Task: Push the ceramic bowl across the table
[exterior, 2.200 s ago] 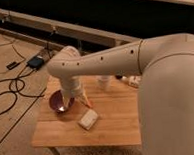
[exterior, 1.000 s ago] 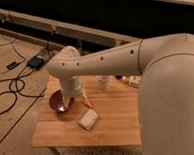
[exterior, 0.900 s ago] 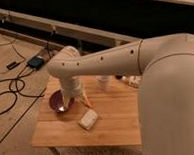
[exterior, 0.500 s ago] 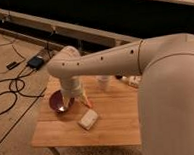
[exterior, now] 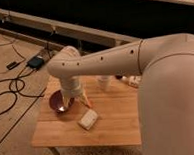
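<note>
The dark maroon ceramic bowl (exterior: pixel 58 100) sits near the left edge of the light-brown wooden table (exterior: pixel 113 122). My gripper (exterior: pixel 75 100) hangs from the big white arm and reaches down right beside the bowl. One pale finger (exterior: pixel 67 100) stands at or inside the bowl's right rim, the other finger (exterior: pixel 85 99) points down to the right of it. The fingers look spread, with nothing between them. The arm hides part of the bowl's right side.
A white rectangular block (exterior: pixel 88 119) lies on the table just in front of the gripper. A white cup (exterior: pixel 105 83) stands at the table's back edge, small items (exterior: pixel 132 81) beside it. Cables and a dark box (exterior: pixel 36 62) lie on the floor to the left.
</note>
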